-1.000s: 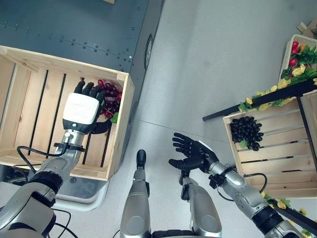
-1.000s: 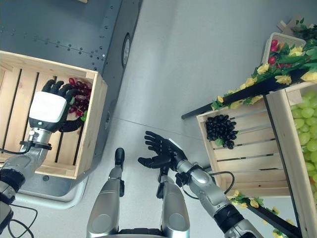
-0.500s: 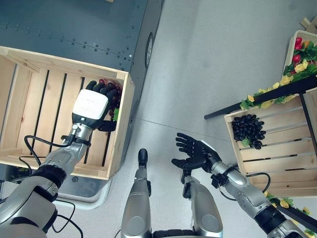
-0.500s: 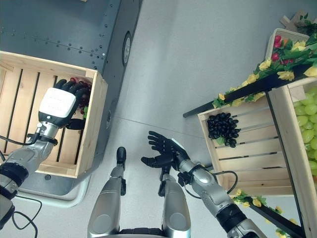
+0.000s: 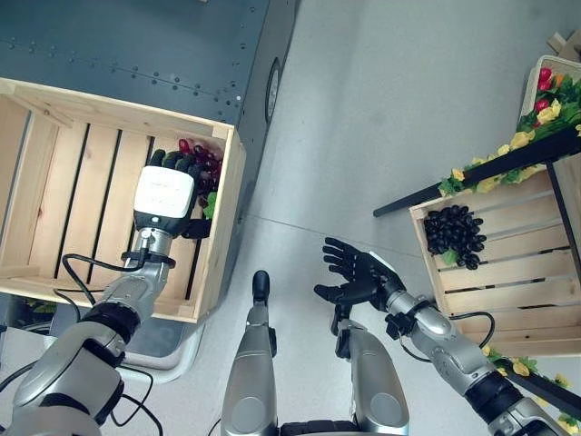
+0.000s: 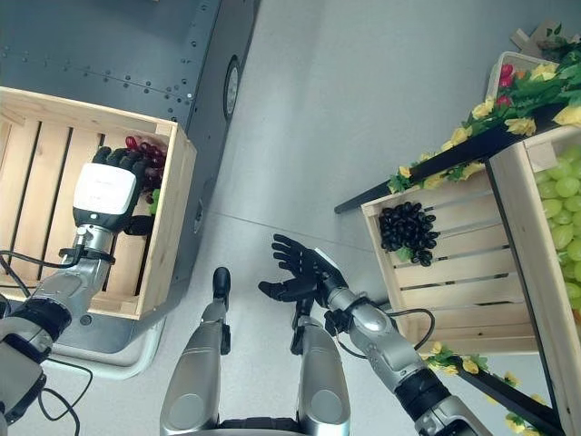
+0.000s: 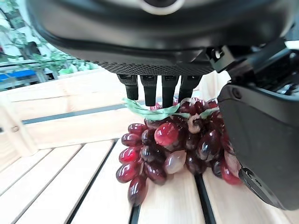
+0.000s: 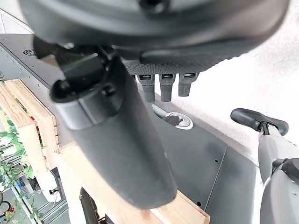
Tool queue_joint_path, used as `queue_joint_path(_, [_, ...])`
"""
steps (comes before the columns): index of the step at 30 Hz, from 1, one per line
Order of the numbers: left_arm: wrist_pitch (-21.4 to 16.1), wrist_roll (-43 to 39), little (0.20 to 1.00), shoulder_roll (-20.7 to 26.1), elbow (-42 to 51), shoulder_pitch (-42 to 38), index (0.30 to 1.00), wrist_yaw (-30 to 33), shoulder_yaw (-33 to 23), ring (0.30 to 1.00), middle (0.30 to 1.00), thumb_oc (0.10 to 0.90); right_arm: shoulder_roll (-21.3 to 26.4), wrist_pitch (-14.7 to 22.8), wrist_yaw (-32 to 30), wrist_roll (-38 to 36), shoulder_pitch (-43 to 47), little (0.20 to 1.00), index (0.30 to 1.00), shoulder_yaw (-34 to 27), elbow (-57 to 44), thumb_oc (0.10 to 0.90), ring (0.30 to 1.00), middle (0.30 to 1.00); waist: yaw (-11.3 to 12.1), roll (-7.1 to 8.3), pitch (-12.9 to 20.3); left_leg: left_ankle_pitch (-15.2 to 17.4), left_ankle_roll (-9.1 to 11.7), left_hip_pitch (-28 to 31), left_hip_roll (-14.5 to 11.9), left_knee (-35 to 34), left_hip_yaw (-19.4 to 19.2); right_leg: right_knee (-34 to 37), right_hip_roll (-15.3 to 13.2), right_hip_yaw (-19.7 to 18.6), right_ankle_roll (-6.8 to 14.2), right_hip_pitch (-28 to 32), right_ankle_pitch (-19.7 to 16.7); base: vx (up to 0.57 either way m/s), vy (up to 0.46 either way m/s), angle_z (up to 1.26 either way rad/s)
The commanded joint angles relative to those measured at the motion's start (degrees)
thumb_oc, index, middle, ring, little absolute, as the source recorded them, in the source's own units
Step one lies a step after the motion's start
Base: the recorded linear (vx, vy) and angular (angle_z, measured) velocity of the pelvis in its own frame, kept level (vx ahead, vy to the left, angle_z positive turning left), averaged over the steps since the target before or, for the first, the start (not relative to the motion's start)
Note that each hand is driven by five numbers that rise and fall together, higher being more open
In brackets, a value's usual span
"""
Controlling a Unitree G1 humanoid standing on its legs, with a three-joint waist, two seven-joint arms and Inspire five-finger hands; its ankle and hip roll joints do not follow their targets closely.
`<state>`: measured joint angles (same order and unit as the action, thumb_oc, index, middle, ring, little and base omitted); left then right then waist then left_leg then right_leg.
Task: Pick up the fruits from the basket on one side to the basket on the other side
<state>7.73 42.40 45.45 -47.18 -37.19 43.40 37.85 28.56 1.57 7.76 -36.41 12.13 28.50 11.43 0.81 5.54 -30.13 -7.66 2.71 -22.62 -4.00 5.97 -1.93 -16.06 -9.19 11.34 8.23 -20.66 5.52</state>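
Down in the corner of the wooden crate [image 5: 73,136], red grapes [image 7: 173,149] are lying on the slats — the left hand [image 5: 165,193] is hovering over them, fingers [image 7: 150,91] straight. Right hand [image 5: 356,282] is spreading wide above grey floor [image 5: 390,109]; black grapes [image 5: 454,234] are sitting in the far crate [image 5: 517,300].

A bunch of red grapes [image 7: 173,149] lies on the slats in the left crate's [image 5: 54,118] corner. Black grapes [image 5: 452,236] rest in the right crate [image 5: 508,282].
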Motion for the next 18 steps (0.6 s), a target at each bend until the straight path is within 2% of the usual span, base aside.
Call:
queue_joint_path(1, [5.89,-2.57,0.9,0.13,-4.41,-7.22,0.9,1.39,-4.26,0.9,0.9,0.8,-0.82,3.09,-0.68,-1.85,0.94,0.9,0.9,0.28,-5.47,0.8,0.9,0.9,-1.29,1.78,0.83,6.81,-1.18,-1.07,4.48,7.23,-5.32,1.5,4.48,0.91,-1.07,-3.02,-5.75,0.0,0.0,0.0])
queue_joint_path(5, [6.21,-1.52,0.9,-0.71,-4.96,-8.11,0.9,0.25,-4.31,0.9,0.9,0.8,-1.59,2.91,-1.11,-2.06,1.57,0.9,0.9,0.68,-5.13,0.8,0.9,0.9,-1.33,2.27,0.72,7.12,-1.33,-1.2,4.3,7.64,-5.43,1.23,4.43,1.13,-1.01,-3.14,-5.77,0.0,0.0,0.0])
queue_joint_path(8, [4.64,-0.89,0.9,-0.97,-5.16,-8.69,0.9,-0.67,-3.9,0.9,0.9,0.8,-1.89,3.01,-1.05,-2.02,1.8,0.9,0.9,0.97,-4.75,0.8,0.9,0.9,-1.37,2.36,0.61,7.18,-1.29,-1.24,4.32,7.95,-5.37,1.23,4.37,1.13,-0.98,-3.04,-5.89,0.0,0.0,0.0])
queue_joint_path(9, [3.58,-0.64,0.695,-0.96,-5.27,-8.68,0.695,-0.96,-3.66,0.695,0.695,0.664,-1.87,2.98,-0.87,-2.03,1.65,0.9,0.9,0.93,-4.74,0.8,0.9,0.9,-1.43,2.34,0.63,7.28,-1.27,-1.16,4.39,8.05,-5.3,1.24,4.37,1.01,-0.96,-3.0,-5.92,0.0,0.0,0.0])
queue_joint_path(10, [3.04,-0.6,0.564,-0.9,-5.3,-8.89,0.564,-1.22,-3.33,0.564,0.564,0.576,-1.89,2.98,-0.89,-1.98,1.55,0.9,0.9,0.89,-4.66,0.8,0.9,0.9,-1.49,2.27,0.66,7.31,-1.29,-1.09,4.39,8.02,-5.35,1.21,4.33,0.99,-0.93,-3.0,-5.94,0.0,0.0,0.0])
queue_joint_path(11, [2.63,-0.54,0.528,-0.85,-5.25,-9.08,0.528,-1.49,-3.12,0.528,0.528,0.552,-1.88,2.89,-0.98,-2.0,1.6,0.9,0.9,0.94,-4.71,0.8,0.9,0.9,-1.53,2.2,0.62,7.3,-1.34,-1.02,4.36,7.98,-5.44,1.16,4.29,1.01,-0.92,-3.02,-5.96,0.0,0.0,0.0])
queue_joint_path(12, [2.05,-0.48,0.3,-0.8,-5.12,-9.22,0.3,-1.63,-3.04,0.3,0.3,0.4,-1.82,2.73,-1.11,-1.96,1.68,0.9,0.9,0.9,-4.83,0.8,0.9,0.9,-1.58,2.09,0.53,7.33,-1.36,-0.97,4.35,7.98,-5.52,1.15,4.22,1.02,-0.89,-3.03,-5.99,0.0,0.0,0.0])
queue_joint_path(18, [0.42,-0.93,0.3,-0.31,-4.67,-8.84,0.3,-0.68,-3.05,0.3,0.3,0.4,-1.4,2.66,-0.67,-2.03,1.31,0.9,0.9,0.71,-4.91,0.8,0.9,0.9,-1.63,1.76,0.39,7.49,-1.39,-0.76,4.46,8.23,-5.61,1.01,4.08,1.08,-0.97,-2.9,-5.89,0.0,0.0,0.0])
